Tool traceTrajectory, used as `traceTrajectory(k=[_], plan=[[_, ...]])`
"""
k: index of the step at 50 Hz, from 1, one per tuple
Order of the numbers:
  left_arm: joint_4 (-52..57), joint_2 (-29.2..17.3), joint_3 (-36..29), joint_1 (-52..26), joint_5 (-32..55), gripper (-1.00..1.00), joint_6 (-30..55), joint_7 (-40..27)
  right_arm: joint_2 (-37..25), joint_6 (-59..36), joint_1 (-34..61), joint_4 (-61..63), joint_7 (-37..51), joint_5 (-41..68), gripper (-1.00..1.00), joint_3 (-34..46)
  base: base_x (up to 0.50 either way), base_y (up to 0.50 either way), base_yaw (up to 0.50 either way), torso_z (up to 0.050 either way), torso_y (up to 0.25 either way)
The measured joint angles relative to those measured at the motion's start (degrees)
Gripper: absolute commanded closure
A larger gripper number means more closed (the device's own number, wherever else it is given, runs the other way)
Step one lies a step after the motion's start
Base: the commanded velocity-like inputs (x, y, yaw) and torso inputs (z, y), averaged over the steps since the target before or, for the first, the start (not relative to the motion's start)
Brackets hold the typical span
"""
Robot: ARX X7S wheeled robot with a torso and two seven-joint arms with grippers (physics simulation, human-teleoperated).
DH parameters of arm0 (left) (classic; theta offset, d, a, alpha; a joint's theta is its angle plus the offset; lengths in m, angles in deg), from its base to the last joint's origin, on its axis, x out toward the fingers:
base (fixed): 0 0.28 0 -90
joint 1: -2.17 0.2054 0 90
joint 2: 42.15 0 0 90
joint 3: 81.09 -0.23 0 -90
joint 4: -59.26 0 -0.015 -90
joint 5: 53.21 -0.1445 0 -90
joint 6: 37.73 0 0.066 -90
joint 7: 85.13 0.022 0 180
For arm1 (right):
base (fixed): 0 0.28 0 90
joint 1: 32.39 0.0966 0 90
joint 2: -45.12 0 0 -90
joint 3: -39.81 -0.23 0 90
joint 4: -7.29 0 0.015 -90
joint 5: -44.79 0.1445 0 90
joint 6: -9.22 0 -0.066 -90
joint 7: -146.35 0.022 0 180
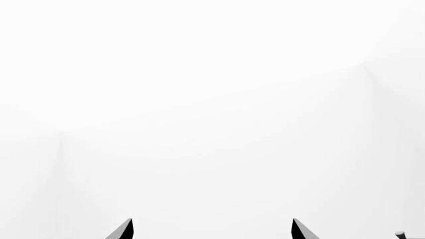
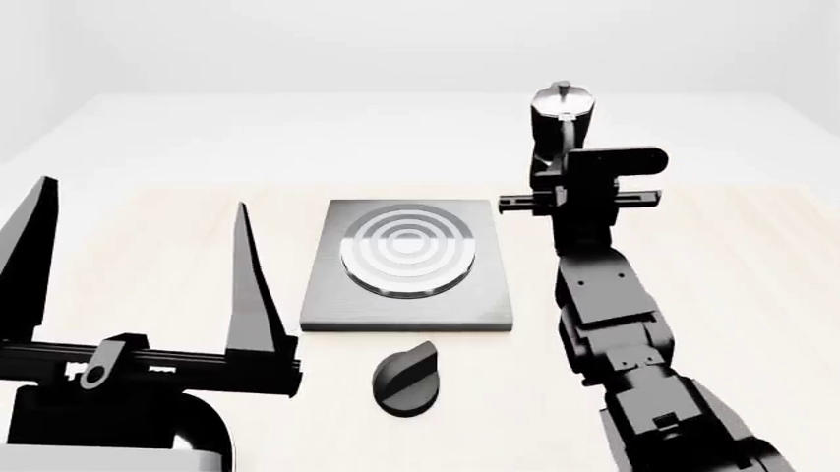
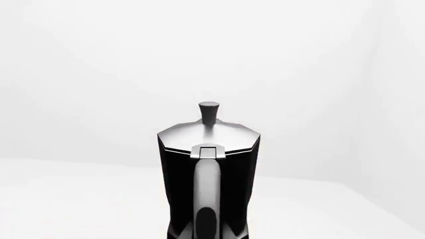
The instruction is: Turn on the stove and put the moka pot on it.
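Moka pot (image 2: pixel 562 116) upright just beyond right claw (image 2: pixel 558 162) | right claw grip unclear | left claw (image 2: pixel 138 256) spread apart, empty

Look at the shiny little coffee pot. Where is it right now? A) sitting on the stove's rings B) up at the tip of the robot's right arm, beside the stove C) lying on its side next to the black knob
B: the moka pot stands upright at the right gripper, off the stove, whose burner rings are bare.
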Motion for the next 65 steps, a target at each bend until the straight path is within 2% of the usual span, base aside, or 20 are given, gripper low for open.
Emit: traceTrajectory(k=[16,21,26,39,47,56,65], plan=[[-0.16,-0.25,0.09,0.68,-0.07,-1.0,-0.56,-0.49,3.9,2.16,6.35,-8.44,-1.92,-5.21,1.0,-4.14,0.0,0.0,0.0,0.001,0.001],[-0.19,-0.26,0.0,0.8,-0.2,-1.0,-0.61,-0.64,4.81,2.33,7.16,-8.9,-2.2,-2.74,1.0,-2.19,0.0,0.0,0.0,0.0,0.002],[-0.31,-0.26,-0.09,0.77,-0.22,-1.0,-0.66,-0.74,5.38,2.91,8.05,-8.9,-2.06,4.73,1.0,4.33,0.0,0.0,0.0,0.0,0.0],[-0.43,-0.37,-0.43,0.29,-0.17,-1.0,-0.24,-0.76,6.04,7.07,9.85,-8.73,-1.23,34.51,1.0,31.09,0.0,0.0,0.0,0.0,0.002],[-0.61,-0.49,-0.45,0.02,-0.02,-1.0,-0.13,-0.8,6.16,9.83,10.26,-7.39,-0.85,49.05,1.0,44.6,0.0,0.0,0.0,0.0,0.001],[-0.72,-0.67,-0.24,0.02,0.22,-1.0,-0.25,-0.96,6.22,12.75,9.93,-4.66,-0.69,60.07,1.0,55.06,0.0,0.0,0.0,0.0,0.001],[-0.69,-0.83,-0.09,0.06,0.38,-1.0,-0.32,-1.14,6.29,14.56,9.53,-1.89,-0.86,65.8,1.0,60.66,0.0,0.0,0.0,0.0,0.001]])
